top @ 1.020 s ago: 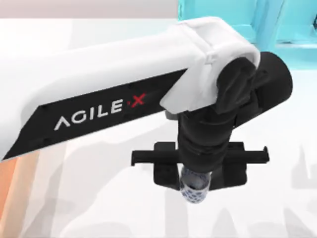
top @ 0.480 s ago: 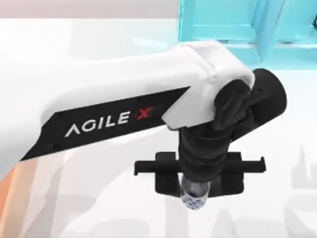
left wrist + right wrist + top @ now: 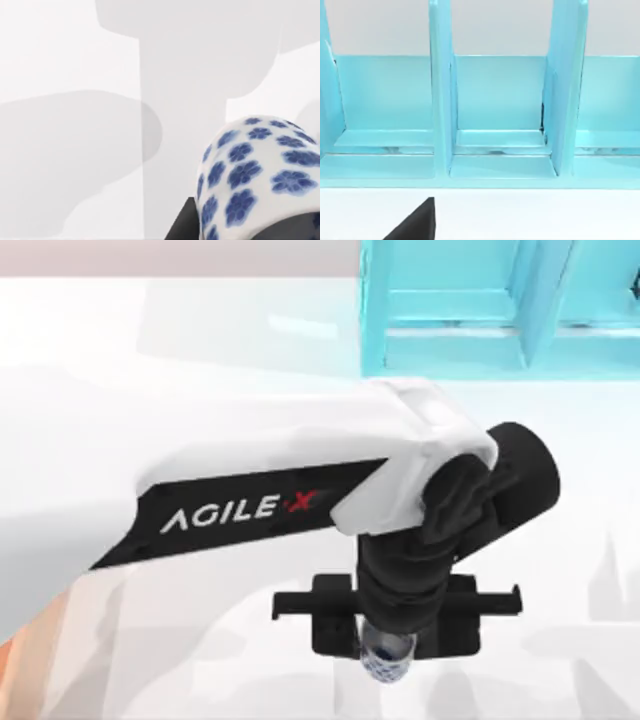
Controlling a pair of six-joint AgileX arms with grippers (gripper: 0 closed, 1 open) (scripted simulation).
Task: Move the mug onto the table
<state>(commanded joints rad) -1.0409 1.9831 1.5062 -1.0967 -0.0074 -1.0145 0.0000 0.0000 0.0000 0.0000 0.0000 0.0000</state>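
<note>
Mug (image 3: 388,658) (blue-flowered) clamped in left gripper (image 3: 388,640), above table (image 3: 560,570), turquoise shelf (image 3: 495,100) compartments bare.

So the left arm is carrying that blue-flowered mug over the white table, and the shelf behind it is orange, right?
Not quite: the shelf is turquoise, as the right wrist view shows plainly. The rest stands: the left gripper holds the blue-flowered mug over the white table.

White mug (image 3: 260,170) with dark blue flower print — plain white tabletop (image 3: 200,330), turquoise shelf unit (image 3: 495,100), black left tool (image 3: 390,625).
</note>
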